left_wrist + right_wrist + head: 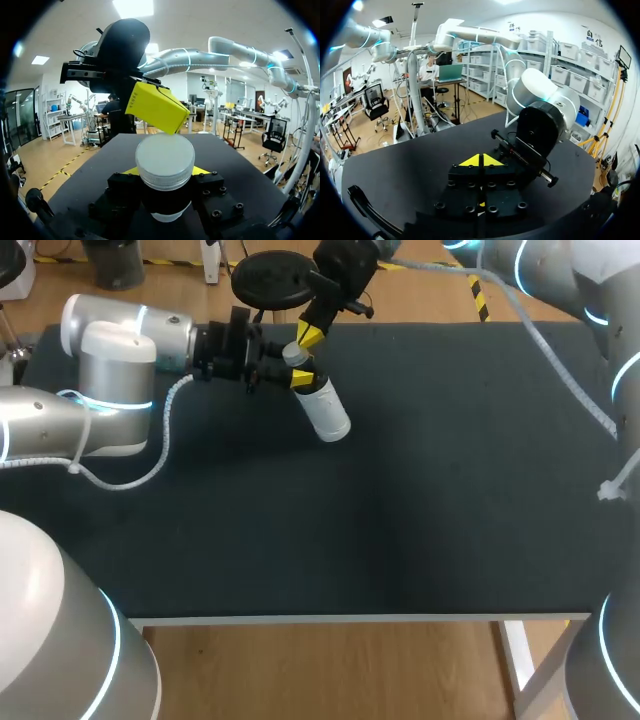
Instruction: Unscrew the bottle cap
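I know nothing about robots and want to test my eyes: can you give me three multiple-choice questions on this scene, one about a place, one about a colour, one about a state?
1. Where is the bottle?
A) in the left gripper
B) on the floor
C) in a person's hand
2. What colour is the bottle's body?
A) red
B) white
C) green
3. Where is the cap?
A) on the bottle
B) lying apart from it
C) nowhere in sight

Answers: 1 A, the left gripper's fingers clamp it from both sides; 2 B, it shows white in the head view; 3 A, the left wrist view shows the cap sitting on the neck.
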Available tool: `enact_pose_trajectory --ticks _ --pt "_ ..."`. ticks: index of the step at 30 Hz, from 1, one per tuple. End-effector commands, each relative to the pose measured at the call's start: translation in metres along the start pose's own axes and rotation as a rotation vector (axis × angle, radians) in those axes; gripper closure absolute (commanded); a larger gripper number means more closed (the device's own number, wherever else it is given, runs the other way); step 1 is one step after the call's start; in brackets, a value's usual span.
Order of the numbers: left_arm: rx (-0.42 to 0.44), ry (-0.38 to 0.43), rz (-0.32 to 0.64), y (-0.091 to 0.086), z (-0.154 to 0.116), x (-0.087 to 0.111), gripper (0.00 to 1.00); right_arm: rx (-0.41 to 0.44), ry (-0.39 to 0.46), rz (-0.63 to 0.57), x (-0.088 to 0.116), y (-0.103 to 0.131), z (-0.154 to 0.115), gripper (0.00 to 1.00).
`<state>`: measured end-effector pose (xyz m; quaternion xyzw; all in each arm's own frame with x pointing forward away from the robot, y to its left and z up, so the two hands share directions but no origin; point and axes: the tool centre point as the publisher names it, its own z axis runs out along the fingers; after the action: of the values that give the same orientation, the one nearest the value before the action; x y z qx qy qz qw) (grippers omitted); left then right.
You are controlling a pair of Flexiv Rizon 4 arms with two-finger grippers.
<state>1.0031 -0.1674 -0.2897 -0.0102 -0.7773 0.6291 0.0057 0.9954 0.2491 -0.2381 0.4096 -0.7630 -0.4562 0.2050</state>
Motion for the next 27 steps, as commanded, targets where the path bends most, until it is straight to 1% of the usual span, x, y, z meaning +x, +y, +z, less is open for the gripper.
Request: enact_pose_trajectory --ticks 1,7,9,10,12,14,15,16,17,18,19,20,21,22,23,24,25,26,27 --pt "-0.001 -0.001 0.000 -0.002 0.000 0.001 1.00 -0.013 0.236 -0.012 -0.003 -0.005 -0.009 0.00" --pt "-0.001 -0.001 0.000 -0.002 0.000 0.001 1.00 -0.018 0.186 -0.013 0.000 -0.001 -0.016 0.00" --pt "-0.001 -0.001 0.000 -0.002 0.000 0.001 1.00 -0.026 0.158 0.011 0.000 0.000 -0.018 0.00" --pt "-0.001 -0.001 0.000 -0.002 0.000 0.001 1.00 -0.028 0.131 0.031 0.000 0.001 -0.019 0.00" --pt "-0.001 -0.001 0.000 -0.002 0.000 0.001 1.00 -0.036 0.055 0.078 -0.001 0.003 -0.020 0.00" --pt "-0.001 -0.001 0.000 -0.002 0.000 0.001 1.00 -0.049 -0.049 0.136 -0.002 0.004 -0.019 0.00" --pt "-0.001 -0.001 0.000 -0.002 0.000 0.001 1.00 -0.029 -0.067 0.156 -0.003 0.005 -0.018 0.00" --pt "-0.001 -0.001 0.000 -0.002 0.000 0.001 1.00 -0.028 -0.105 0.182 -0.003 0.006 -0.016 0.00" --pt "-0.001 -0.001 0.000 -0.002 0.000 0.001 1.00 -0.046 -0.158 0.207 -0.004 0.007 -0.014 0.00" --pt "-0.001 -0.001 0.000 -0.002 0.000 0.001 1.00 -0.001 -0.169 0.250 -0.005 0.009 -0.011 0.00" --pt "-0.001 -0.001 0.000 -0.002 0.000 0.001 1.00 0.005 -0.201 0.280 -0.006 0.010 -0.009 0.00" --pt "-0.001 -0.001 0.000 -0.002 0.000 0.001 1.00 -0.017 -0.232 0.333 -0.007 0.012 -0.008 0.00" --pt "-0.001 -0.001 0.000 -0.002 0.000 0.001 1.00 0.014 -0.257 0.383 -0.007 0.015 -0.006 0.00" --pt "-0.001 -0.001 0.000 -0.002 0.000 0.001 1.00 0.029 -0.328 0.493 -0.007 0.018 -0.005 0.00" --pt "-0.001 -0.001 0.000 -0.002 0.000 0.001 1.00 0.053 -0.329 0.520 -0.008 0.019 -0.005 0.00" --pt "-0.001 -0.001 0.000 -0.002 0.000 0.001 1.00 0.071 -0.401 0.550 -0.008 0.026 -0.003 0.00" --pt "-0.001 -0.001 0.000 -0.002 0.000 0.001 1.00 0.091 -0.441 0.594 -0.007 0.028 -0.003 0.00" --pt "-0.001 -0.001 0.000 -0.002 0.000 0.001 1.00 0.107 -0.435 0.585 -0.004 0.037 -0.001 0.00" --pt "-0.001 -0.001 0.000 -0.002 0.000 0.001 1.00 0.121 -0.497 0.608 -0.002 0.042 -0.003 0.00"
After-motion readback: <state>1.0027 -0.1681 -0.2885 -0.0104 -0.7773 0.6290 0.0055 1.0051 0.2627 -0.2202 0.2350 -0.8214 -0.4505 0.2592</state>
